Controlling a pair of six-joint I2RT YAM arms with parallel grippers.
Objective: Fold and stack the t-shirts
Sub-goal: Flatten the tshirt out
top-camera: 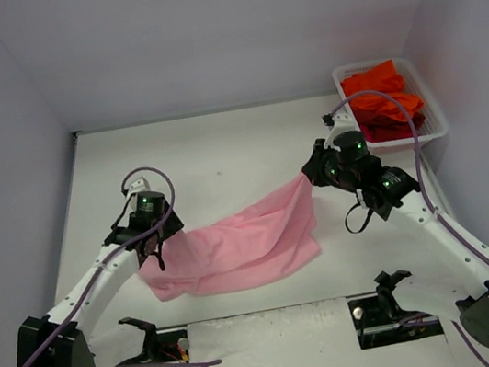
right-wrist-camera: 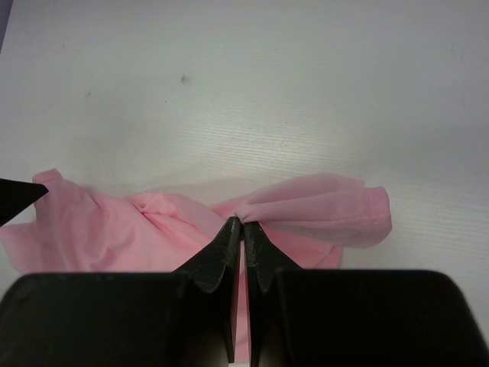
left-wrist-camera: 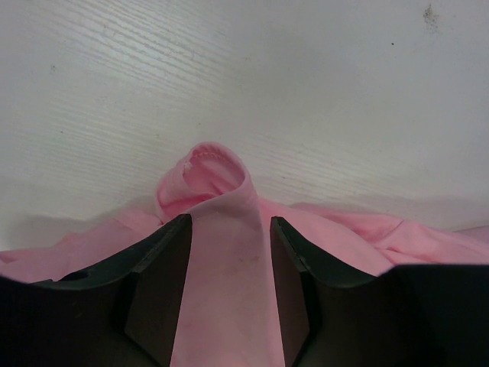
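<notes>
A light pink t-shirt (top-camera: 236,245) hangs from my right gripper, the rest of it lying on the table. My left gripper (top-camera: 151,251) is open around its left end, not yet gripping it; in the left wrist view a band of pink cloth (left-wrist-camera: 344,237) fills the gap of the left gripper (left-wrist-camera: 229,220), the jaws partly apart round it. My right gripper (top-camera: 310,176) pinches the raised right end; in the right wrist view the right gripper (right-wrist-camera: 243,222) is shut tight on a hemmed fold of the shirt (right-wrist-camera: 321,206). Orange-red t-shirts (top-camera: 385,101) lie bunched at the back right.
The orange-red shirts sit in a white mesh basket (top-camera: 441,129) against the right wall, just behind my right arm. Grey walls close the table on the left, back and right. Two black mounts stand at the near edge.
</notes>
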